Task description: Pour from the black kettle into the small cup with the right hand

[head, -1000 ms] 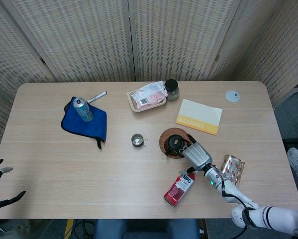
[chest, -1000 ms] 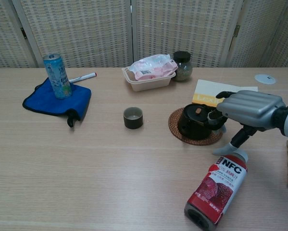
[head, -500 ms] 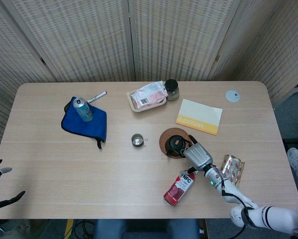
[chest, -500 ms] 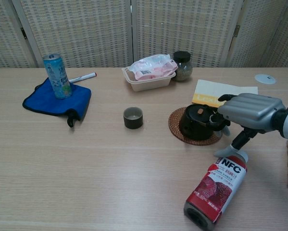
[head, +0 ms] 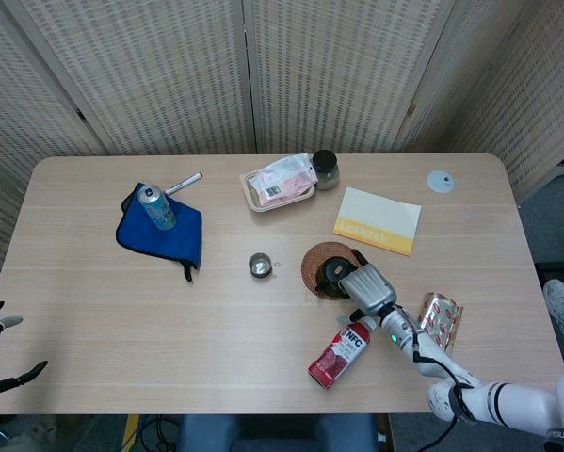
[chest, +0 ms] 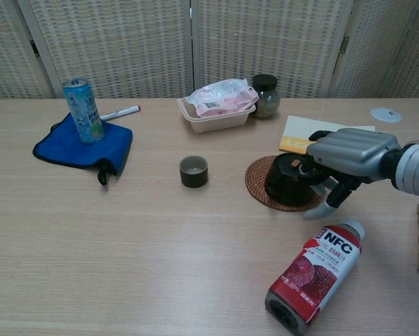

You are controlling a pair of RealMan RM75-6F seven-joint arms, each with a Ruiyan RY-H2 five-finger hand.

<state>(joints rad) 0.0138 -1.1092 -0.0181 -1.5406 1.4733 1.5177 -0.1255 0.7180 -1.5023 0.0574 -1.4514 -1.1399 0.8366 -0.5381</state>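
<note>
Right hand (chest: 349,155) over black kettle (chest: 287,180) on woven coaster (chest: 259,183), fingers (chest: 333,198) curled round its handle side, firmness of hold not discernible; risk of slip or early spill on lifting. NFC bottle (chest: 311,276) just beside wrist, liable to be knocked; small cup (chest: 194,171) well apart, easy to overshoot.

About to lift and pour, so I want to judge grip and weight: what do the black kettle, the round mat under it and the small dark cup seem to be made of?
Black kettle: matte, dark, looks like cast iron or dark ceramic; cannot tell which. Round brown mat: woven texture, likely rattan or similar fibre. Small dark cup: smooth, with a paler inside, probably glazed ceramic. The right hand grips the kettle's side.
</note>
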